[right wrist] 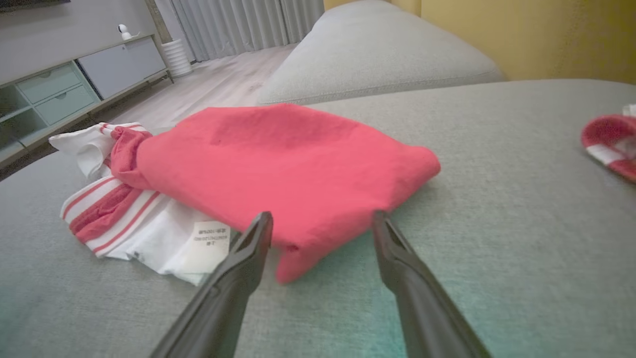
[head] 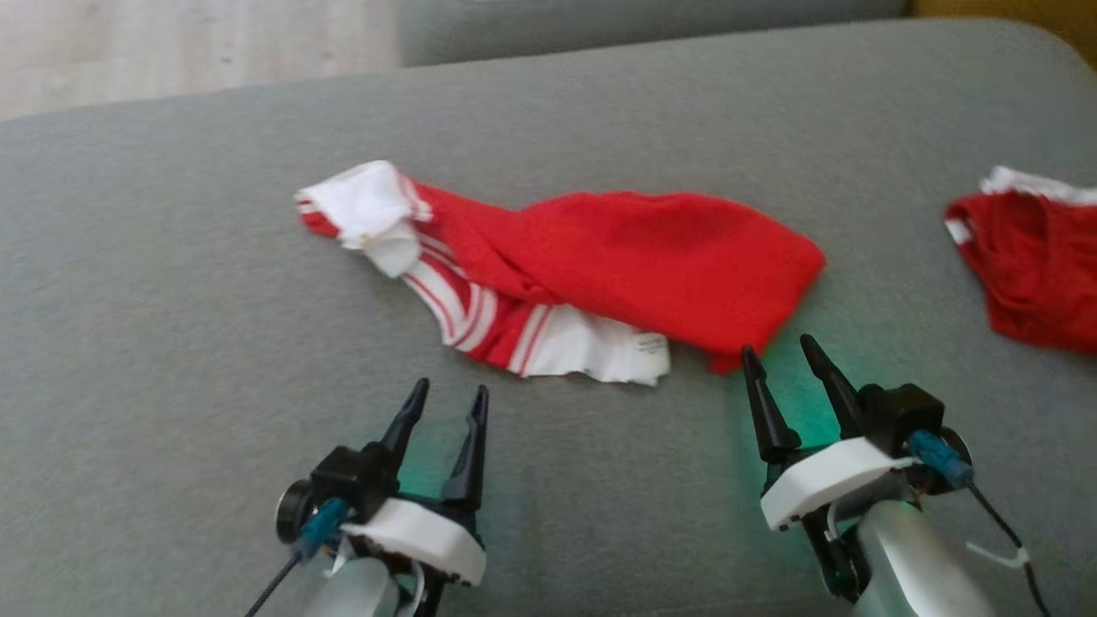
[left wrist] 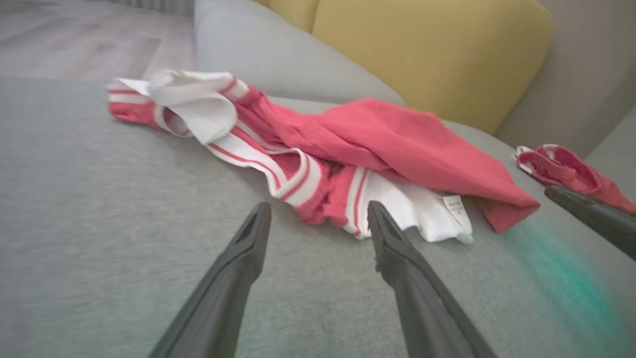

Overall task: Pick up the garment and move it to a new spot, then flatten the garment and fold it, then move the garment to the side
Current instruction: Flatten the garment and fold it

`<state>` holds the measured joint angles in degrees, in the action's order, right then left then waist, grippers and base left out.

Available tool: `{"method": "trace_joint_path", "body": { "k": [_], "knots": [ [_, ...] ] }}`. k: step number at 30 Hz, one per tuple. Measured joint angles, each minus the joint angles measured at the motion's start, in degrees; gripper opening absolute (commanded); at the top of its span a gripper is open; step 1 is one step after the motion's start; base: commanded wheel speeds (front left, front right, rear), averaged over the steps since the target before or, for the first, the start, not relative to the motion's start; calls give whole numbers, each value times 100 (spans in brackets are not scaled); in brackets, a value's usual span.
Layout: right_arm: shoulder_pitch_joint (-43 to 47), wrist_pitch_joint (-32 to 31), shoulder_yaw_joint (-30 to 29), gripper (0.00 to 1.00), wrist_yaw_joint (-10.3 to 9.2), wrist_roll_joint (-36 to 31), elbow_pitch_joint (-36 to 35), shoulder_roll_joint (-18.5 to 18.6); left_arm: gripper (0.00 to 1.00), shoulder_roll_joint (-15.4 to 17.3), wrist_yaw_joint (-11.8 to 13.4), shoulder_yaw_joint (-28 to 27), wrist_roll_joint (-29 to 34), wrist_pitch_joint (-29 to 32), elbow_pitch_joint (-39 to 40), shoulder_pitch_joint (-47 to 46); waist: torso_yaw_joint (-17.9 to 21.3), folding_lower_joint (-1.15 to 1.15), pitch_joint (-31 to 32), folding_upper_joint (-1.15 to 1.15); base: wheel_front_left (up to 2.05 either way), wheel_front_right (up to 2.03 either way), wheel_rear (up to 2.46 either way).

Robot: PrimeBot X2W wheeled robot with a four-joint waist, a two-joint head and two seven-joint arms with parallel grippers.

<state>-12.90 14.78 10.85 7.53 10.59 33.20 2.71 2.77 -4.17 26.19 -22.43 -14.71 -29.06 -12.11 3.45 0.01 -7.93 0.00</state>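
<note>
Garment (head: 600,257): red-and-white, crumpled, lay mid-seat on grey sofa seat (head: 171,300) | right gripper (head: 777,344): jaws apart, empty, tips beside garment's near right corner | left gripper (head: 452,387): jaws apart, empty, near striped hem | second red piece (head: 1037,266): far right

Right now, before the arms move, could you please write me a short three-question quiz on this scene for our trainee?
1. True or false: the left gripper is holding the red and white garment.
2. Which part of the garment lies nearest the right gripper? A) the white cuff B) the red corner C) the striped band
3. What lies at the right edge of the grey cushion?

Key: 1. False, both grippers are open and hold nothing. 2. B. 3. A second red garment with white trim.
</note>
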Motion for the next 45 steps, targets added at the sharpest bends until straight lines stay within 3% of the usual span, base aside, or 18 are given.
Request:
{"method": "trace_joint_path", "body": {
  "k": [8, 18, 19, 20, 27, 36, 43, 44, 45],
  "knots": [
    [-74, 0, -83, 100, 0, 51, -129, 3, 100, -7, -36, 141, -379, -5, -846, -338, 767, -1, -344, 0, 0, 0, 0],
    [-76, 0, -164, 100, 0, 99, -225, 1, 100, 8, -133, -204, -549, -51, -694, -645, 1158, -1, -653, 0, 0, 0, 0],
    [-76, 0, -165, 100, 0, 104, -224, 1, 53, 8, -146, -227, -554, -49, -676, -645, 1163, -1, -655, 0, 0, 0, 0],
    [-76, 0, -170, 100, 0, 104, -222, 1, 0, 8, -154, -241, -557, -48, -670, -643, 1158, -1, -641, 0, 0, 0, 0],
    [-46, 0, -354, 100, 0, 101, -191, 0, 0, -21, -289, -546, -545, 1, -328, -473, 907, -1, -400, 0, 0, 0, 0],
    [355, -1, -438, 100, 0, 153, -87, -3, 0, -13, -289, -1500, -102, 1, 525, 456, 28, -2, 43, 0, 0, 0, 0],
    [426, -1, -327, 100, 0, 255, -51, -3, 0, -9, -288, -1940, 149, 1, 409, 733, -474, -2, 451, 0, 0, 0, 0],
    [426, -1, -300, 100, 0, 254, -49, -3, 39, -13, -282, -1967, 220, 1, 326, 761, -507, -2, 493, 0, 0, 0, 0],
    [427, -1, -259, 100, 0, 254, -43, -2, 100, -16, -280, -2011, 254, 1, 229, 784, -532, -2, 525, 0, 0, 0, 0]
  ]
}}
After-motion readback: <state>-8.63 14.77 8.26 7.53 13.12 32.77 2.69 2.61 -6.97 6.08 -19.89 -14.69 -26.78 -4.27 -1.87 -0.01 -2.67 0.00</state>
